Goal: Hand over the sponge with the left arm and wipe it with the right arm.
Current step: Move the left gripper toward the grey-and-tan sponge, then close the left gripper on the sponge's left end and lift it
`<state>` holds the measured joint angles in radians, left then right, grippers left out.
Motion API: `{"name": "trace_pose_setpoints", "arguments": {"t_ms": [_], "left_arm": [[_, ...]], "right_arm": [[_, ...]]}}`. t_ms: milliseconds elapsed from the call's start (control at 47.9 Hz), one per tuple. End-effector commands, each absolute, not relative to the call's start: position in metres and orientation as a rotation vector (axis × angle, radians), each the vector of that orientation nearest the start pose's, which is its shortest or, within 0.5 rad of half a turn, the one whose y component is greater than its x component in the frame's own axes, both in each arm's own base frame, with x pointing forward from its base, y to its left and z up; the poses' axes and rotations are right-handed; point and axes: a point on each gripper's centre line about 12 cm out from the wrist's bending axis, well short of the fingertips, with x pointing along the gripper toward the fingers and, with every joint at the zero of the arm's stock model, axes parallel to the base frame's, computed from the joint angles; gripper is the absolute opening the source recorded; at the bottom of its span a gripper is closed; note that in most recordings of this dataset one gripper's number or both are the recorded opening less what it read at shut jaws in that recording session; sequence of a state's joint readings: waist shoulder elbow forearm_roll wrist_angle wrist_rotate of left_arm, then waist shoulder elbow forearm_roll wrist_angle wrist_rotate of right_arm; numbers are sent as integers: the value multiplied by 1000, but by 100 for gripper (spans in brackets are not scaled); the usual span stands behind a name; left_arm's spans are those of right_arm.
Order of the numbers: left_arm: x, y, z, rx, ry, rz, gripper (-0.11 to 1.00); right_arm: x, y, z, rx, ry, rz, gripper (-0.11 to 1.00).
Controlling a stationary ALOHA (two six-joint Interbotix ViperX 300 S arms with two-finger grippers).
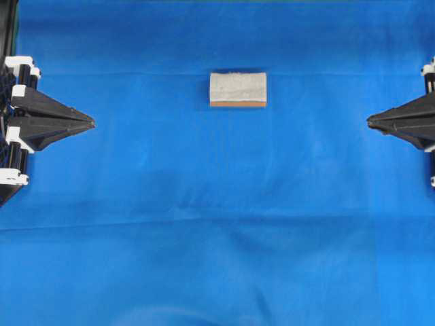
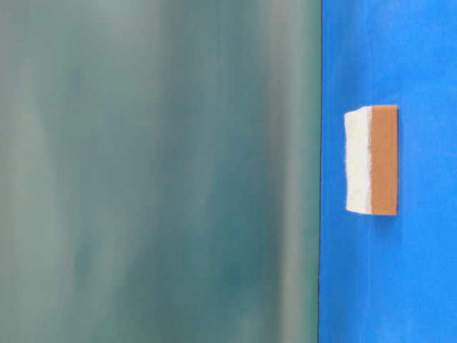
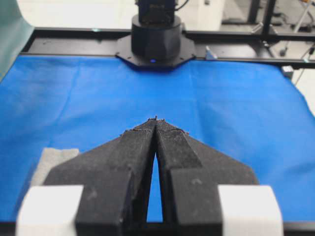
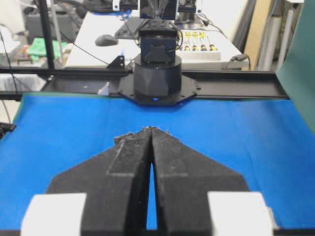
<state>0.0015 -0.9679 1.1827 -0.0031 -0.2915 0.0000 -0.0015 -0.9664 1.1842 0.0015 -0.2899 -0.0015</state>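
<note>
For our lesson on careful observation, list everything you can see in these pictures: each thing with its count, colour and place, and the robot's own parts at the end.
sponge: one, pale grey-white top with a thin orange-brown layer, lying flat on the cloth, toward the far side of the middle, touched by neither arm.
cloth: one, blue, covering the table.
backdrop: one, dull green, at the cloth's edge.
black frame rail: one, black, running along the cloth's edge behind the arm base.
desk with clutter: one, white, beyond the rail, out of reach.
left pincer: one, black with white blocks, at the left edge, shut, empty.
right pincer: one, black with white blocks, at the right edge, shut, empty.
</note>
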Motion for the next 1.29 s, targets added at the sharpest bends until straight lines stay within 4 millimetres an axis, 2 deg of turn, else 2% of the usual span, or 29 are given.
{"name": "trace_pose_setpoints", "arguments": {"t_ms": [0,230,480,585,668,856,940,1002,1274], "left_arm": [[201,3,301,-5,-100,16,0],[210,13,303,3,-86,64,0],[234,46,283,2,25,199,1],[247,54,274,22,69,218,3],[259,60,266,46,114,227,19],[296,80,244,56,233,258,73],[311,91,229,47,288,274,90],[323,98,217,42,327,281,94],[374,114,166,51,460,267,94]], "right_arm": [[202,-1,305,-6,-104,-6,0],[208,-2,306,-6,-63,-9,0],[214,-2,302,-6,-35,-9,0],[215,-3,301,-6,-29,-12,0],[216,-4,299,-6,-23,-16,0],[217,-5,297,-5,-14,-21,0],[217,-5,296,-2,-12,-21,0],[217,-5,295,-2,-8,-21,0],[218,-5,290,0,25,-24,0]]}}
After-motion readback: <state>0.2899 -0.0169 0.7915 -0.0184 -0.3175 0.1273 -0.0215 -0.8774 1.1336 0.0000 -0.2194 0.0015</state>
